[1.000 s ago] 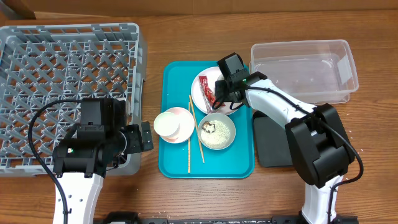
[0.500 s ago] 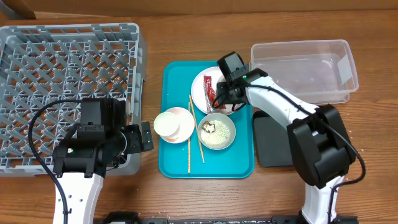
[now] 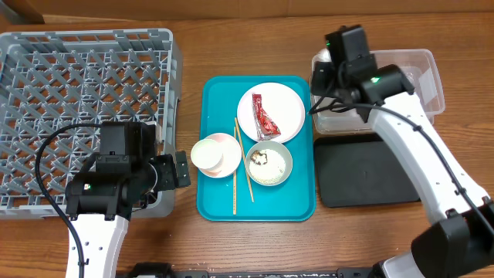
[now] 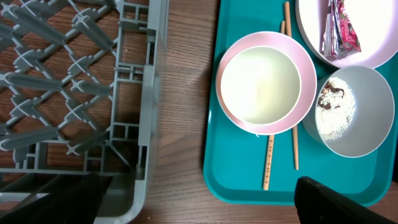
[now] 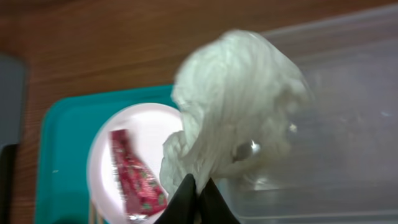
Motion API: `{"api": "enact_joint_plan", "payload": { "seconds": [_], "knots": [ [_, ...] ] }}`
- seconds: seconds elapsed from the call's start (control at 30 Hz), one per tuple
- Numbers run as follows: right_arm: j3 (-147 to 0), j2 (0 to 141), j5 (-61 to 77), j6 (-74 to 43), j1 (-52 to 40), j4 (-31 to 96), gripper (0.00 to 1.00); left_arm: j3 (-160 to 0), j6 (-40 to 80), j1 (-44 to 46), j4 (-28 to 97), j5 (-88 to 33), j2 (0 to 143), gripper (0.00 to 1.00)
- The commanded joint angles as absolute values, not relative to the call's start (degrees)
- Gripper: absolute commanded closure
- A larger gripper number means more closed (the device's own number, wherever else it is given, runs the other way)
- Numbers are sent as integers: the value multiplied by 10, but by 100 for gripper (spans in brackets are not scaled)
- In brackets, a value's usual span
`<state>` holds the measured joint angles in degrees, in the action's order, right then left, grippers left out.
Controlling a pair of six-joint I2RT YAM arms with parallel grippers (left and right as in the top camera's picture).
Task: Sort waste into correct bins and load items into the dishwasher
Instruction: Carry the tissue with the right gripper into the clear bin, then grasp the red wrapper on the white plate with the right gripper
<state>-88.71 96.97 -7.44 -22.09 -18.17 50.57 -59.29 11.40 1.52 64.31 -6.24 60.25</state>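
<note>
Two arms are hanging over the table. At far left the grey rack (image 3: 77, 77) is standing on the wood. The left gripper (image 3: 177, 168) is hovering at the rack's lower right corner, its fingers spread wide and gripping nothing.

Just beside the rack, the teal tray (image 3: 220, 202) is carrying the dishes. The pink bowl (image 4: 225, 62) is sitting at the tray's left side with the white cup (image 4: 260, 84) nested inside it. The chopsticks (image 3: 248, 179) are lying between that bowl and the green bowl (image 3: 283, 171), which is holding rice (image 3: 266, 158) with a brown scrap. Above the green bowl, the plate (image 3: 287, 108) is bearing the red wrapper (image 3: 264, 117).

Further right, the right gripper (image 5: 196, 193) is pinching the crumpled napkin (image 5: 236, 106) between closed fingertips and dangling it over the left end of the clear tub (image 3: 409, 85). The black tray (image 3: 370, 176) is lying flat just below the tub, next to the teal tray.
</note>
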Motion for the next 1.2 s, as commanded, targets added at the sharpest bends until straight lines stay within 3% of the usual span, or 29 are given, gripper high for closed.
{"api": "enact_joint_plan", "payload": {
  "seconds": [0.0, 0.1, 0.13, 0.17, 0.4, 0.6, 0.87, 1.1, 1.17],
  "knots": [
    [-873, 985, -93, -228, -148, 512, 88, -606, 99, 15, 642, -71, 603, 0],
    [-870, 985, -87, -228, -134, 503, 45, -606, 99, 15, 642, -71, 603, 0],
    [-874, 983, -67, -226, -132, 493, 36, -606, 99, 15, 642, -71, 603, 0],
    [-879, 983, -45, -225, -132, 488, 34, -606, 99, 15, 642, -71, 603, 0],
    [-893, 985, 116, -197, -172, 434, 35, -606, 99, 15, 640, -71, 603, 0],
    [-893, 1030, 23, -173, -281, 410, 28, -606, 99, 15, 638, -71, 603, 0],
    [-893, 1126, -22, -174, -335, 383, 28, -606, 99, 15, 639, -71, 603, 0],
    [-893, 1204, -23, -183, -338, 379, 40, -606, 99, 15, 639, -71, 604, 0],
    [-893, 1218, -23, -183, -337, 381, 58, -606, 99, 15, 639, -71, 604, 0]
  ]
}}
